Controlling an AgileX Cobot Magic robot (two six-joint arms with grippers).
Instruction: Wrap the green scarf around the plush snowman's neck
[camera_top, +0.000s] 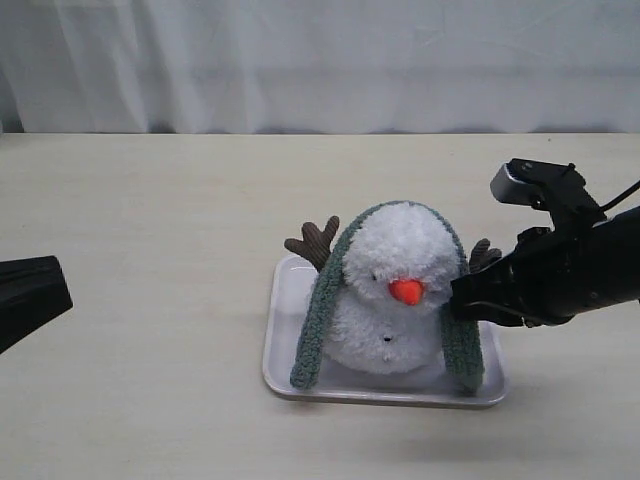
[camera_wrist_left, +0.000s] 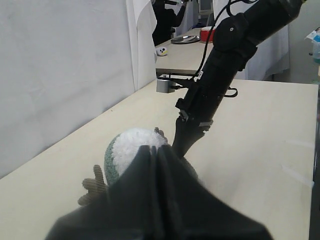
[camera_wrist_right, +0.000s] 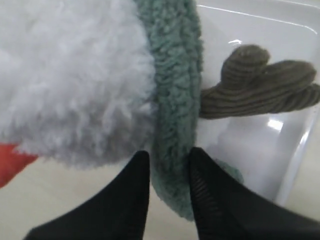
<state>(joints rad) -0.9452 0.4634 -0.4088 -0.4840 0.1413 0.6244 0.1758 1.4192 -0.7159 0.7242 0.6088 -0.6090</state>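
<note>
The snowman (camera_top: 390, 325) sits in a white tray (camera_top: 275, 345), lower centre-right of the exterior view, orange nose (camera_top: 405, 291) pointing at the camera. The green scarf (camera_top: 318, 320) is draped right over the top of its head, with one strand hanging down each side and both ends reaching the tray floor. A brown arm (camera_top: 315, 240) pokes out behind the strand on the picture's left.

In from the right edge comes the right gripper (camera_top: 458, 300), tips right up against the strand on the picture's right. The close-up shows it: right gripper (camera_wrist_right: 169, 155) with jaws parted, one black finger (camera_wrist_right: 137, 190) on each side of the scarf (camera_wrist_right: 172, 100), both brushing the fuzz. Whether they're actually squeezing, I can't tell.

The left gripper (camera_top: 30, 295) hangs at the far left edge over the bare table (camera_top: 150, 200), well apart from the tray. Its own camera shows the jaws closed flat together, holding nothing.
</note>
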